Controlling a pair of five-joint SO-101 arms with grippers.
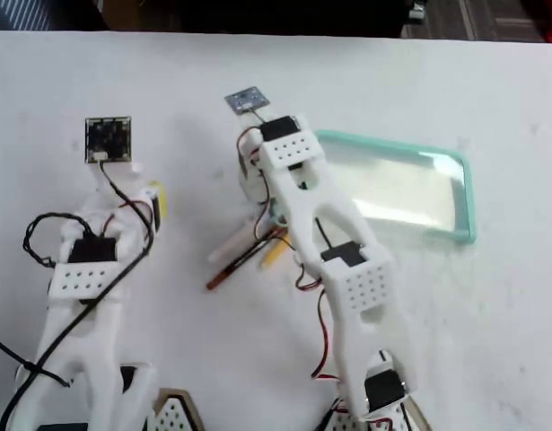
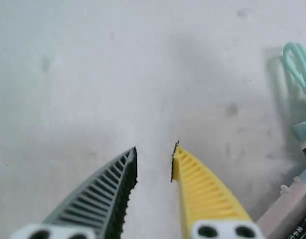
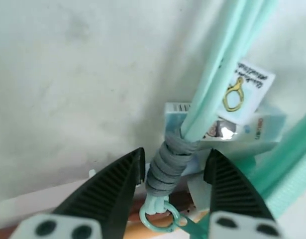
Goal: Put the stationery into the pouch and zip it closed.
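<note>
A clear pouch with a mint-green edge point(image 1: 383, 145) lies flat right of centre. My right gripper point(image 1: 258, 190) hangs over its left end. In the right wrist view this gripper point(image 3: 175, 159) is open, its black fingers either side of the pouch's grey gathered zip end point(image 3: 167, 162), with the mint ring pull point(image 3: 157, 217) just below. A small pale box point(image 3: 225, 124) with a tag lies under the mint edge point(image 3: 217, 74). Several pens point(image 1: 244, 256) lie in a loose bunch beside that arm. My left gripper point(image 2: 153, 157) is open over bare table, at the left point(image 1: 152, 199).
Small circuit boards are mounted at the ends of my two arms. A mint loop point(image 2: 297, 62) and pen ends point(image 2: 292, 209) show beside the left gripper. The table's far edge point(image 1: 276, 34) runs along the back.
</note>
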